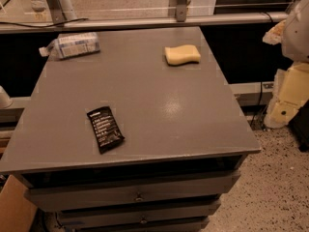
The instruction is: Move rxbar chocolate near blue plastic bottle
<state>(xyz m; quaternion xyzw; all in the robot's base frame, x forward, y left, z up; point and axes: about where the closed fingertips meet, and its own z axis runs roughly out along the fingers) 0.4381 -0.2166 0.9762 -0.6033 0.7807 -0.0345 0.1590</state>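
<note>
**A:** Where is the end effector?

**B:** It is at the right edge of the camera's view, above table height. Its fingers show, but I cannot tell how far open it is. It carries nothing. A pale rounded piece of machinery (298, 25) sits at the right edge, beyond the table (159, 105), and it is the right arm with its gripper.

**A:** And the rxbar chocolate?

**B:** The rxbar chocolate (105, 129) lies flat on the table's near left part, close to the front edge. Its white text faces up and it is turned slightly askew. Nothing touches it.

**A:** Where does the blue plastic bottle stand?

**B:** The blue plastic bottle (73, 45) lies on its side at the far left corner, well apart from the bar, with bare grey tabletop between them.

**A:** Anything else on top?

**B:** A yellow sponge (182, 54) rests near the far right corner, well apart from both. Below the tabletop are stacked drawers (135, 192), and a speckled floor (275, 187) shows to the right.
</note>
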